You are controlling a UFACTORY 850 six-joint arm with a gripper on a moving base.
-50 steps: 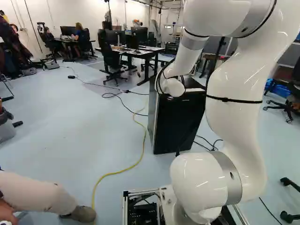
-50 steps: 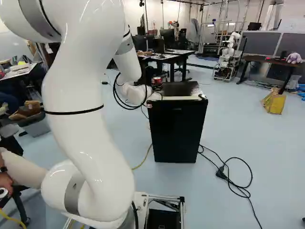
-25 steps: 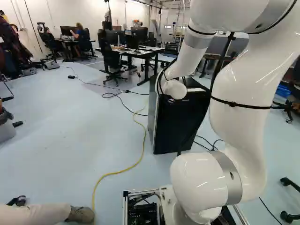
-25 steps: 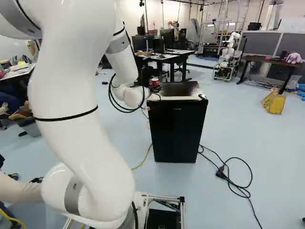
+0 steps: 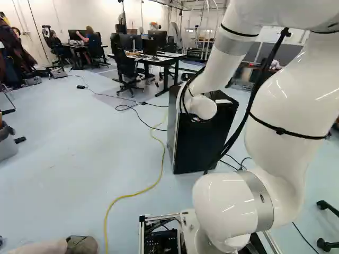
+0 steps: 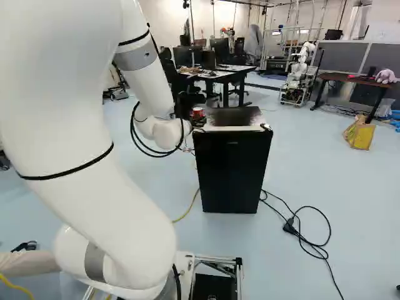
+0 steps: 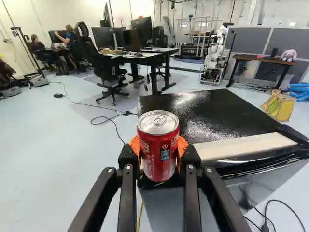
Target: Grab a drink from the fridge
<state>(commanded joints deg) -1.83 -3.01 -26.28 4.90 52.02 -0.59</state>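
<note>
Clasped the red can [image 7: 158,157] upright in the gripper [image 7: 158,151], parted only to can width, near the black fridge [image 6: 231,169], upper middle of the right base view. Probably weighed moderately, risked slipping or denting; wanted a gentle mid-body hold.

A glossy white robot arm [image 6: 62,125] made of thick, rounded sections, with smooth grey bands [image 5: 259,203] at the joints, thin black straps [image 6: 69,172] and loops of black cable [image 6: 153,154] near the wrist. Its black gripper [image 6: 198,120] has two slim fingers [image 7: 128,193] with small round screws [image 7: 110,170] and ribbed orange pads [image 7: 135,145]. The base has a silvery metal frame [image 6: 219,259], apparently around dark electronics.
</note>
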